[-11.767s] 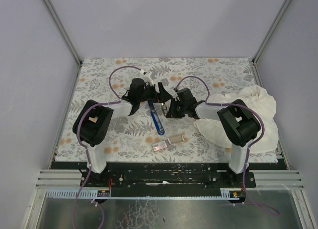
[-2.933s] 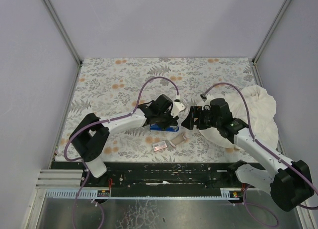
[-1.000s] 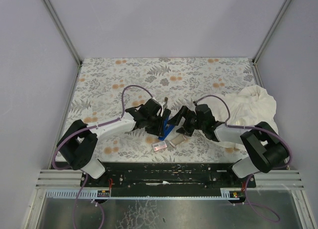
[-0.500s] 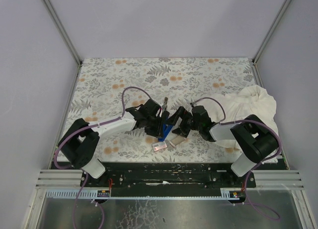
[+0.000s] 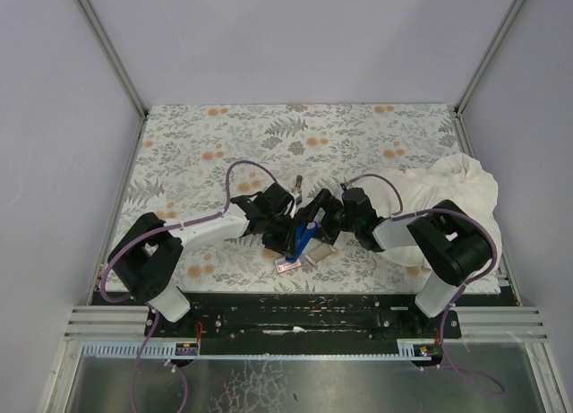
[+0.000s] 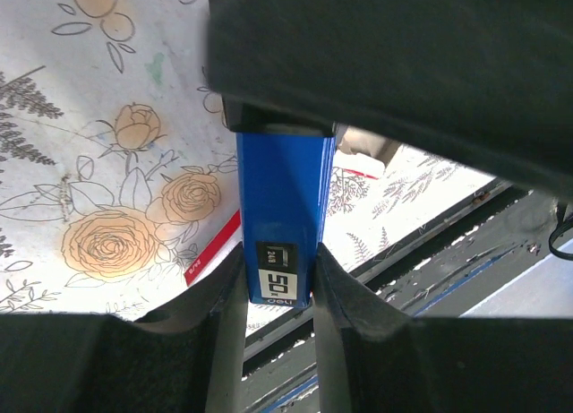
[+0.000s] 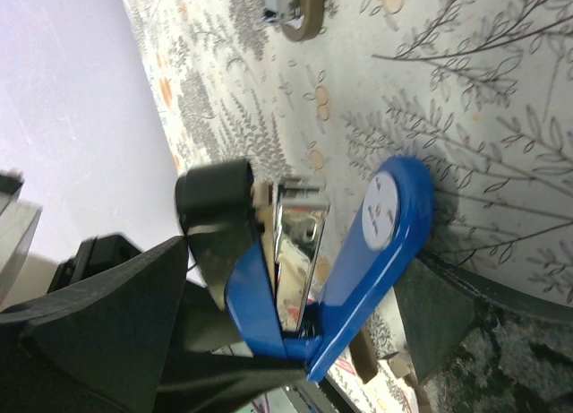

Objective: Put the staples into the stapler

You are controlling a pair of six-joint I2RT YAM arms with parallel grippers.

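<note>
My left gripper [image 5: 286, 223] is shut on the blue stapler [image 5: 302, 239], holding it tilted above the floral mat. In the left wrist view the stapler's blue body [image 6: 285, 207] is pinched between both fingers [image 6: 226, 296]. In the right wrist view the stapler's blue lid [image 7: 380, 238] is swung away from the chrome magazine [image 7: 300, 238]. My right gripper [image 5: 321, 222] is open, its jaws either side of the opened stapler. The staples box [image 5: 287, 264] with its pink-red label and the tan tray [image 5: 319, 253] lie on the mat just below the stapler.
A big white cloth [image 5: 452, 198] is heaped at the mat's right edge, under the right arm. A small tan and metal object [image 5: 296, 182] lies behind the grippers. The black front rail [image 5: 286, 305] runs close in front of the staples box.
Over the last second my right gripper has moved left, closing in on the stapler. The left gripper has kept its hold and shifted slightly right and toward the front.
</note>
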